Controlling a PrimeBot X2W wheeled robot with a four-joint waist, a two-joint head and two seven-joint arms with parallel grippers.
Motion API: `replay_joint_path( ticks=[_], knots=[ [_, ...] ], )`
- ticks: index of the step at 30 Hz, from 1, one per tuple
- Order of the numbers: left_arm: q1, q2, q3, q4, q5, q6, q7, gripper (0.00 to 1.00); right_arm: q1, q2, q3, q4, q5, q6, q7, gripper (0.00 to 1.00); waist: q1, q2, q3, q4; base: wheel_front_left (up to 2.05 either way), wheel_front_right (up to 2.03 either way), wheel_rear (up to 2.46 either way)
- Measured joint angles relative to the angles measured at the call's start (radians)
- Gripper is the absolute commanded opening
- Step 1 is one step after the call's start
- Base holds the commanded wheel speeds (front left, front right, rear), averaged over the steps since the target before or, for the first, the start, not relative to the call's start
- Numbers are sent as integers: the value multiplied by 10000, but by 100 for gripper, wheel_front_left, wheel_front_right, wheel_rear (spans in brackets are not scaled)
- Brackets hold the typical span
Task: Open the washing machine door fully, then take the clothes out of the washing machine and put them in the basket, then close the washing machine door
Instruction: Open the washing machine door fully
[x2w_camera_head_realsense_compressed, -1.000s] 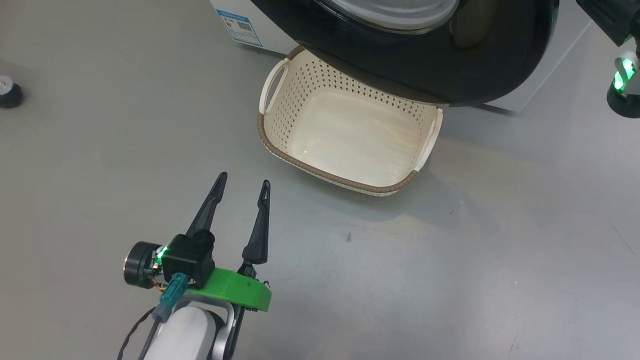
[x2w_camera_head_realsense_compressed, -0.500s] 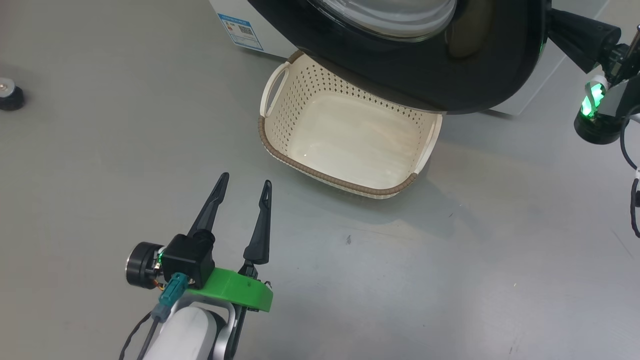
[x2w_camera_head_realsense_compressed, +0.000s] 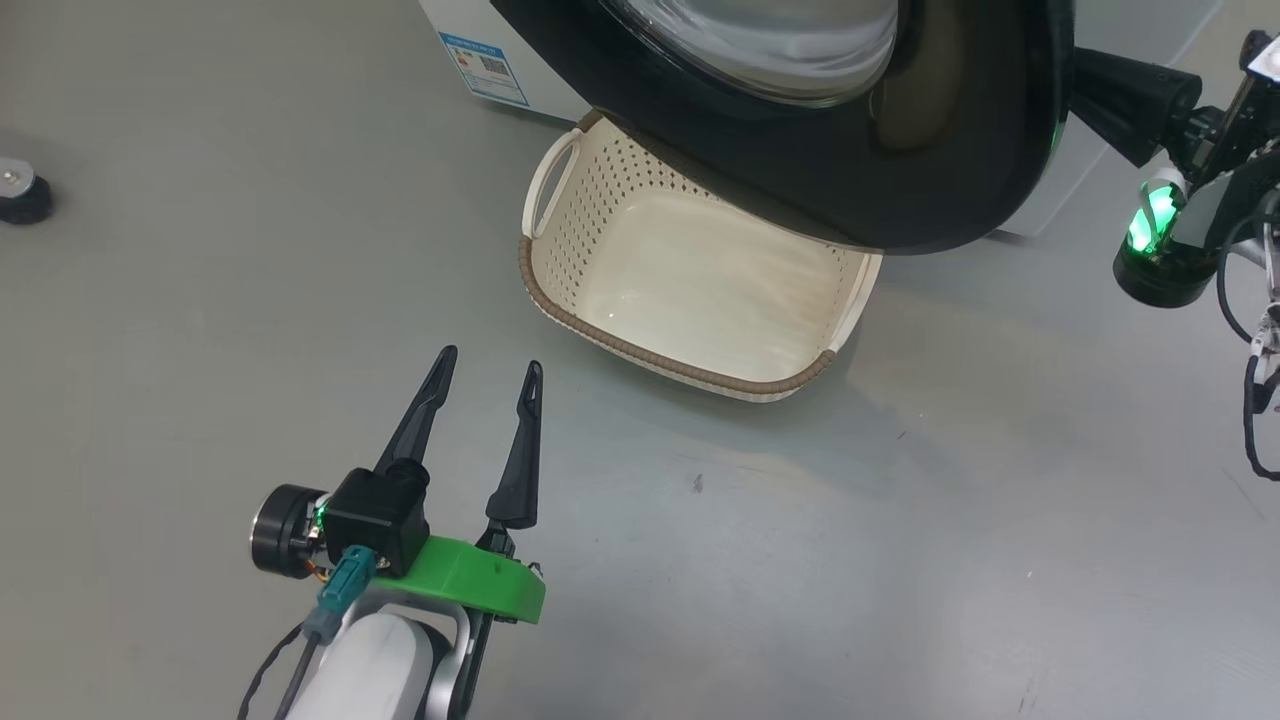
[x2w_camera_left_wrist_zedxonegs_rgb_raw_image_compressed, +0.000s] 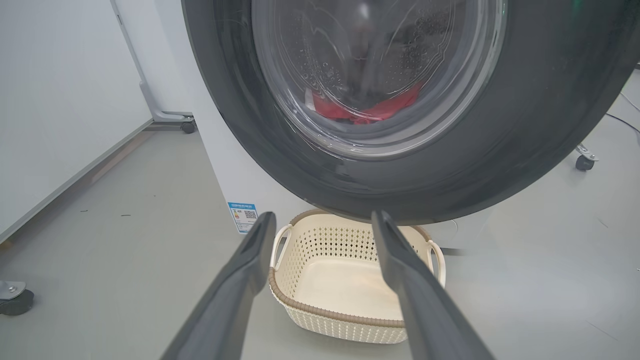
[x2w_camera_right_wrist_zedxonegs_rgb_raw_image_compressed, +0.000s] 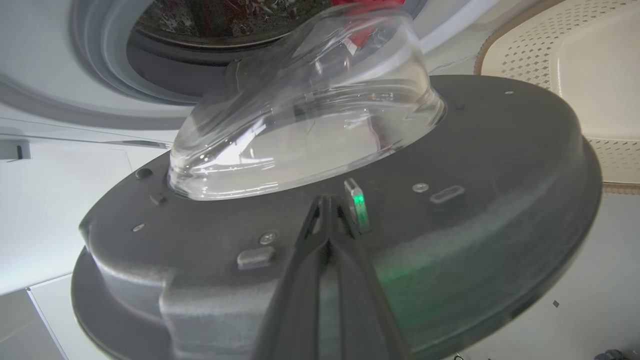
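The washing machine door (x2w_camera_head_realsense_compressed: 900, 190), glossy black with a bulging glass window, stands partly open and overhangs the far side of the basket (x2w_camera_head_realsense_compressed: 560, 290), which is cream and holds nothing. My right gripper (x2w_camera_right_wrist_zedxonegs_rgb_raw_image_compressed: 325, 200) is shut, its tips pressed on the door's grey inner face (x2w_camera_right_wrist_zedxonegs_rgb_raw_image_compressed: 450, 165) just below the glass bowl. In the head view, the right gripper (x2w_camera_head_realsense_compressed: 1100, 85) reaches behind the door's right edge. My left gripper (x2w_camera_head_realsense_compressed: 490, 358) hovers open over the floor, short of the basket (x2w_camera_left_wrist_zedxonegs_rgb_raw_image_compressed: 350, 270). Red clothes (x2w_camera_left_wrist_zedxonegs_rgb_raw_image_compressed: 370, 107) show through the glass inside the washing machine (x2w_camera_left_wrist_zedxonegs_rgb_raw_image_compressed: 235, 175).
A small black foot (x2w_camera_head_realsense_compressed: 20, 190) stands on the grey floor at far left. In the left wrist view, a wheeled stand (x2w_camera_left_wrist_zedxonegs_rgb_raw_image_compressed: 187, 125) sits beside the machine by a white wall, and another caster (x2w_camera_left_wrist_zedxonegs_rgb_raw_image_compressed: 582, 160) stands to the right.
The door has swung further open, its right edge moving left over the basket. My right gripper has come in from the right edge behind it. The left arm has not moved.
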Motion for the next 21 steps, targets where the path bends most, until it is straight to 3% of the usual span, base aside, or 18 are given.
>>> replay_joint_path(
  ticks=[21],
  knots=[
    [5, 0, 17, 295, 67, 0, 0, 100, 238, 453, 830, 518, 454, 0, 748, 0, 0, 0, -629, -22, 0, 0, 0]
  ],
)
